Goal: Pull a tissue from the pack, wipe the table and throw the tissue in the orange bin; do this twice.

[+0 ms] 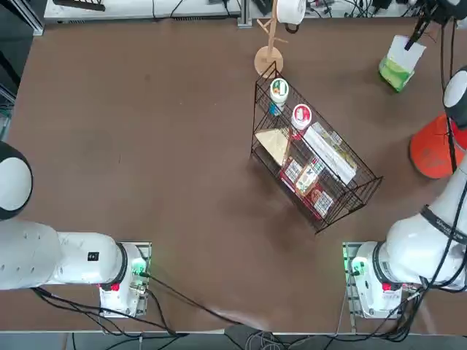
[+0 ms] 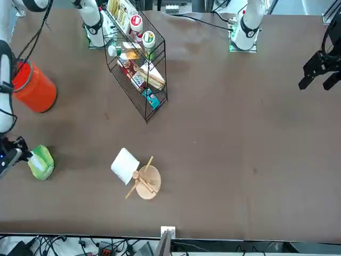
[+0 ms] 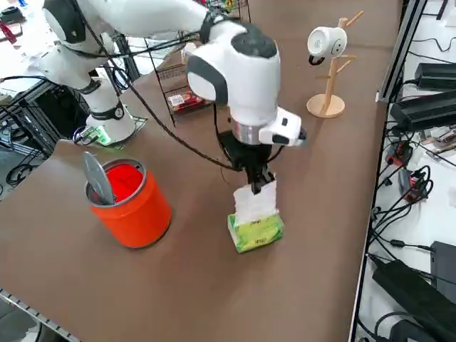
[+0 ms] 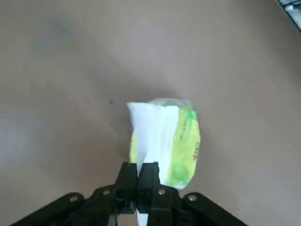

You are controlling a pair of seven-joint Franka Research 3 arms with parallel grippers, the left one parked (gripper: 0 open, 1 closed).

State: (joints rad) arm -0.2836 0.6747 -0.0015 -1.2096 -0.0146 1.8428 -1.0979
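1. We saw the right gripper (image 4: 138, 172) clenched on the white tissue (image 4: 153, 129), fingers pressed together with the sheet pinched between them, right above the pack (image 4: 181, 141).
2. In the right side view the same gripper (image 3: 258, 179) pointed down over the green pack (image 3: 256, 231), and the tissue (image 3: 255, 199) stood up from the pack's top into the fingertips; the sheet was still attached to the pack.
3. The pack (image 1: 396, 71) sat on the table (image 1: 146, 146) at its far right corner in the top view, near the edge, lying flat on the brown surface.
4. The orange bin (image 3: 132, 203) stood upright just beside the pack on the same side of the table, apart from it, not touching. A grey flap stuck up inside its rim.
5. In the front view we marked the bin (image 2: 33, 88) and the pack (image 2: 41, 162) both at the left edge.
6. The black wire basket rack (image 1: 314, 164) stood mid-table, well apart from the pack, holding two white-lidded cups and some packets.
7. A wooden stand with a white mug stood beyond the rack.
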